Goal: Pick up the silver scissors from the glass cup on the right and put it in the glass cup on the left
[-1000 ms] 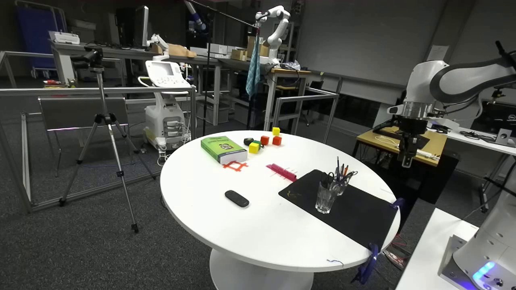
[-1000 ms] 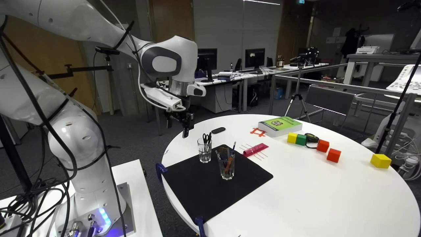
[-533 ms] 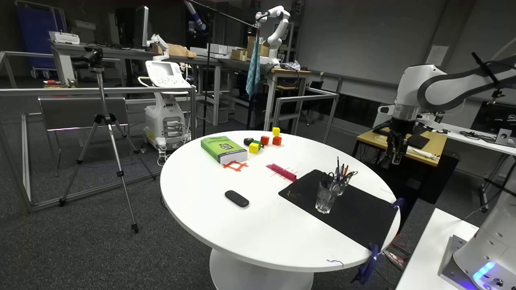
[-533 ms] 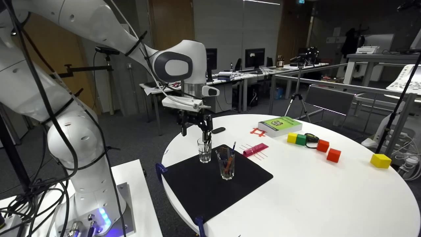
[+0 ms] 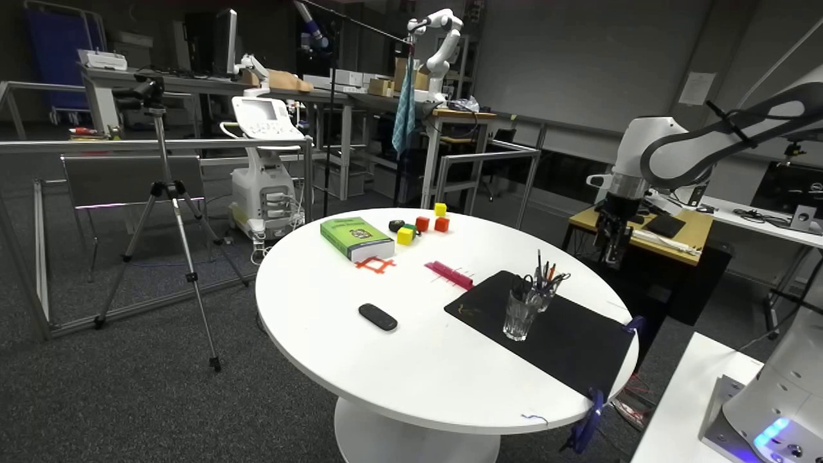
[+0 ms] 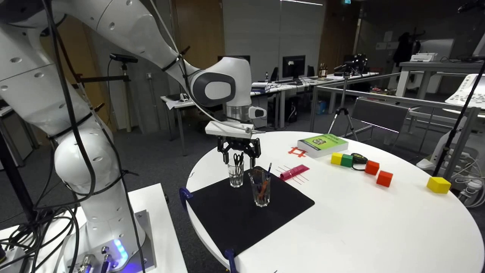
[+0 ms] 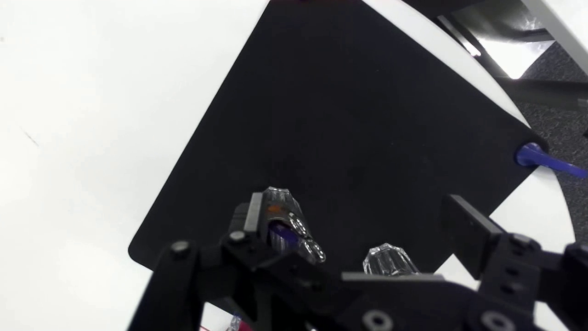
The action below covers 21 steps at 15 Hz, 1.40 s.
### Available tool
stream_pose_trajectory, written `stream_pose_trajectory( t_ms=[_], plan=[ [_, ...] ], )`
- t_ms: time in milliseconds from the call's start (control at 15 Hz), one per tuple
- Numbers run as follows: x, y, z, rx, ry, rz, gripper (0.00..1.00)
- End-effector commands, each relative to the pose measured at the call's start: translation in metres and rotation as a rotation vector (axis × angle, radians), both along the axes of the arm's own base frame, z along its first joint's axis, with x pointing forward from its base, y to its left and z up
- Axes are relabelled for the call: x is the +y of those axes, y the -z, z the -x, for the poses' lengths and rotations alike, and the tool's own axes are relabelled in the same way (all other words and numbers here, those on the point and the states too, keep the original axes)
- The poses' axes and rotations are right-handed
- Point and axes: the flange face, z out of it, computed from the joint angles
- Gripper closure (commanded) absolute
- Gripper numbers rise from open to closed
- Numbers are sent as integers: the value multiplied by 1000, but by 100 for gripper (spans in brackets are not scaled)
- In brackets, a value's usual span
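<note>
Two glass cups stand upright on the black mat. One glass cup (image 6: 261, 193) holds pens, an orange item and the silver scissors; it also shows in an exterior view (image 5: 545, 299). The silver scissors' handle loops (image 7: 298, 225) show at its rim in the wrist view. The second glass cup (image 6: 236, 178) holds black-handled scissors (image 6: 238, 159) and also shows in an exterior view (image 5: 517, 319). My gripper (image 6: 239, 160) is open and empty, above the mat and apart from both cups in an exterior view (image 5: 611, 257). In the wrist view, its left finger (image 7: 253, 211) partly hides the pen cup.
The black mat (image 6: 242, 223) is clamped at the table edge by blue clamps (image 6: 229, 256). A pink roll (image 6: 294, 172), a green book (image 6: 323, 145), a black case (image 6: 251, 150) and several coloured cubes (image 6: 384, 179) lie on the round white table (image 6: 360, 227).
The arm has moved down and towards the cups, rightward in one exterior view and leftward in the other. The gripper has turned, so both spread fingers now show. Cups and scissors have not moved.
</note>
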Motion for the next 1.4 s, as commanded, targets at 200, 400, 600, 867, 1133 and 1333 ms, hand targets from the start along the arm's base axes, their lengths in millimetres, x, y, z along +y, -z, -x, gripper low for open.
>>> stream_pose_trajectory(
  t_ms=[200,400,600,867,1133,1333],
  plan=[
    [-6,9,-12,20,36,-25,0],
    [-7,9,-14,21,38,-24,0],
    [-4,8,-17,-24,16,-20,0],
    [3,4,-29,-110,-107,-18,0],
    [10,12,-37,-130,-170,-60,0],
    [15,25,-41,-105,-206,-88,0]
  ],
)
